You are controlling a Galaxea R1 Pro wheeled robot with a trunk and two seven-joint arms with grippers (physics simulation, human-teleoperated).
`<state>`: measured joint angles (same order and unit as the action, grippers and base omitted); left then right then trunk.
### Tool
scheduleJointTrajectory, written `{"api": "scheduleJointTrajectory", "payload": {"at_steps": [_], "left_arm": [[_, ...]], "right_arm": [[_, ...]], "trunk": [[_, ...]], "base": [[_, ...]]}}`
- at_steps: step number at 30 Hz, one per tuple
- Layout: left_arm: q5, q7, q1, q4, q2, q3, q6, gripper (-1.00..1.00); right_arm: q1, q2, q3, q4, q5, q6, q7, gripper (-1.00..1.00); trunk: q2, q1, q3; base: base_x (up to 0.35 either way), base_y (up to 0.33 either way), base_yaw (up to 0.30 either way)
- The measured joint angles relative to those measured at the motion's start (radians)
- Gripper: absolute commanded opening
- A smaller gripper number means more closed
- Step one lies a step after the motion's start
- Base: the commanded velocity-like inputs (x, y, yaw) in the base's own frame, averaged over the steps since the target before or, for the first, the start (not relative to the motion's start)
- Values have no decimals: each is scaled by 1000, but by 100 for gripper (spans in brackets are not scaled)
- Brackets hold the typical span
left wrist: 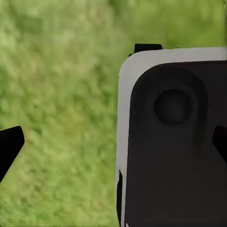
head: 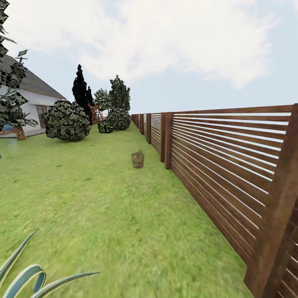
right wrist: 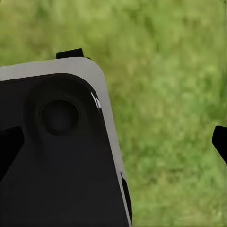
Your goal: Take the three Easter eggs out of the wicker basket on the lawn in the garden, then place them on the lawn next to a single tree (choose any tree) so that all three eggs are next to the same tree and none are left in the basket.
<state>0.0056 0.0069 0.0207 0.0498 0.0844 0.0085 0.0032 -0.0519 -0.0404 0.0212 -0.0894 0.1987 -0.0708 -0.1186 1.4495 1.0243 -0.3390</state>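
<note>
The wicker basket stands far ahead on the lawn, close to the wooden fence. The Easter eggs are too small to make out at this distance. A tree with dark green, pale-flecked leaves stands far back in the garden. More such leaf clumps hang at the left edge. My left gripper is open over grass, its dark fingertips at the frame's edges. My right gripper is likewise open over grass, with nothing between its fingertips.
The slatted fence runs along the whole right side. Round bushes and a near-black tree stand mid-left, before a white house. A short palm is at left. Pale striped leaves poke up near left. The robot's black base shows below both wrists.
</note>
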Motion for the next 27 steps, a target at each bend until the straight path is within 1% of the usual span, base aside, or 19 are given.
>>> {"api": "scheduleJointTrajectory", "payload": {"at_steps": [16, 24, 27], "left_arm": [[0, 0, 0, 0, 0, 0, 0, 100], [0, 0, 0, 0, 0, 0, 0, 100], [0, 0, 0, 0, 0, 0, 0, 100]], "right_arm": [[0, 0, 1, 0, -1, 0, 0, 100], [0, 3, 0, 0, 0, 0, -1, 100], [0, 1, 0, 0, 0, 0, -2, 100]], "trunk": [[0, 0, 0], [0, 0, 0], [0, 0, 0]], "base": [[320, 0, 5], [320, 0, 207], [320, 0, 96]]}}
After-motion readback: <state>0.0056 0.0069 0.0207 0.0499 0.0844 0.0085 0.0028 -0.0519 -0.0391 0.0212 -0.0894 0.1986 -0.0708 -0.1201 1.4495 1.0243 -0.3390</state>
